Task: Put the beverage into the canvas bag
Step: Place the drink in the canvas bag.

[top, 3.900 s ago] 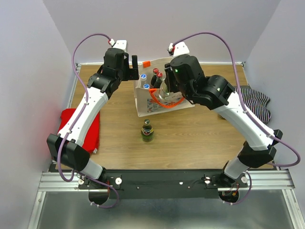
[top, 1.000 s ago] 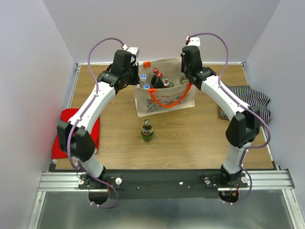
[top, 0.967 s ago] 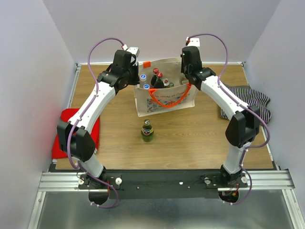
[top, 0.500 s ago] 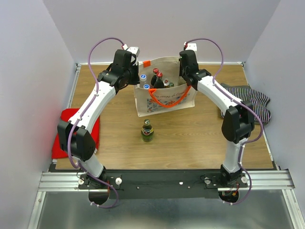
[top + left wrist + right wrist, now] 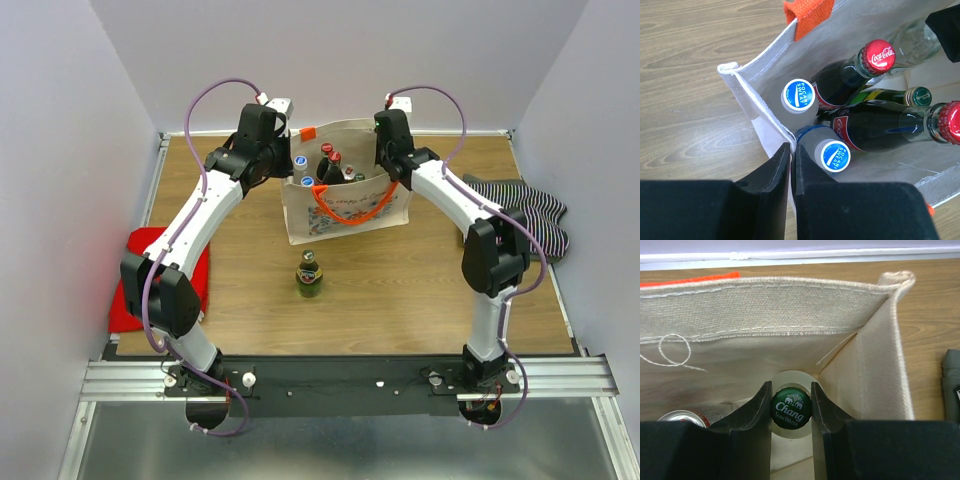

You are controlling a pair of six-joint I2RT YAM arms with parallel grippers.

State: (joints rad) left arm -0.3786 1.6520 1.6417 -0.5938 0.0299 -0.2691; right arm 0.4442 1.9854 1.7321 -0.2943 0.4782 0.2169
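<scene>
canvas bag (image 5: pixel 300 225) with two Pocari Sweats (image 5: pixel 800 95), two Cokes (image 5: pixel 850 80), left gripper (image 5: pixel 792 160) pinching its rim, right gripper (image 5: pixel 791 389) clamped on Chang bottle (image 5: pixel 791 409), one green bottle (image 5: pixel 309 274) outside

The cream canvas bag (image 5: pixel 300 218) stands upright and open at upper centre, its orange handles (image 5: pixel 350 213) draped down the front. A Chang bottle (image 5: pixel 791 409) stands in its corner. A green bottle (image 5: pixel 309 273) stands upright on the tabletop (image 5: pixel 410 290) below, apart.
</scene>
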